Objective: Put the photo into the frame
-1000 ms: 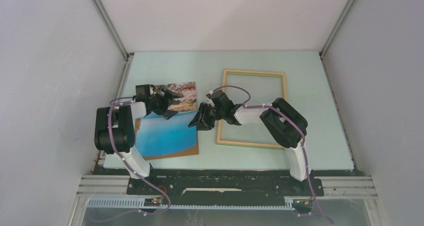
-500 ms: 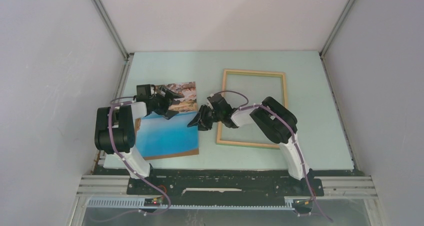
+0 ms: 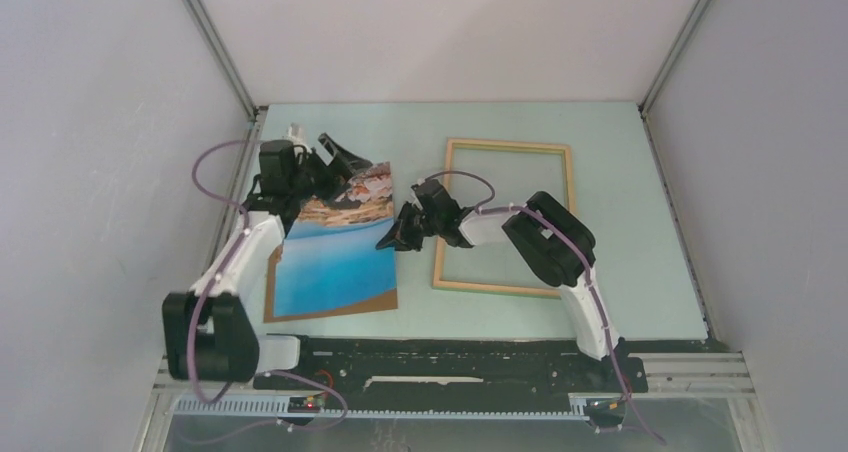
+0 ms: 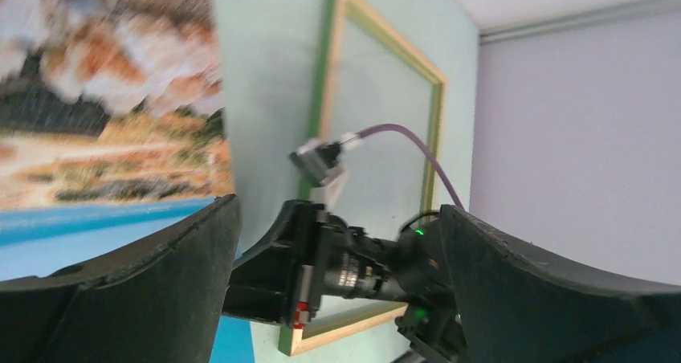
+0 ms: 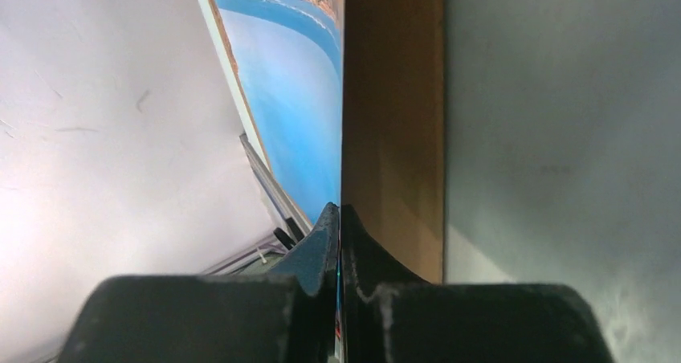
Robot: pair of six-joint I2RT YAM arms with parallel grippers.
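Observation:
The photo (image 3: 335, 262) lies left of centre, blue water toward me and tan cliffs at the far end. My right gripper (image 3: 392, 240) is shut on its right edge. In the right wrist view the right gripper (image 5: 339, 218) pinches that edge between blue face (image 5: 297, 98) and brown back (image 5: 393, 122). The wooden frame (image 3: 507, 147) lies flat to the right, its left rail just behind the right wrist. My left gripper (image 3: 330, 164) hangs open above the photo's far end, touching nothing. In the left wrist view the left gripper (image 4: 337, 210) looks across the cliffs (image 4: 104, 122) to the frame (image 4: 331, 335).
The pale green table (image 3: 640, 272) is boxed in by grey walls on three sides; the left wall (image 3: 120, 172) stands close to the left arm. A black and metal rail (image 3: 450, 367) carrying both arm bases runs along the near edge.
The right gripper has closed on the photo's right edge. The left arm has lifted almost straight up off the photo, still open.

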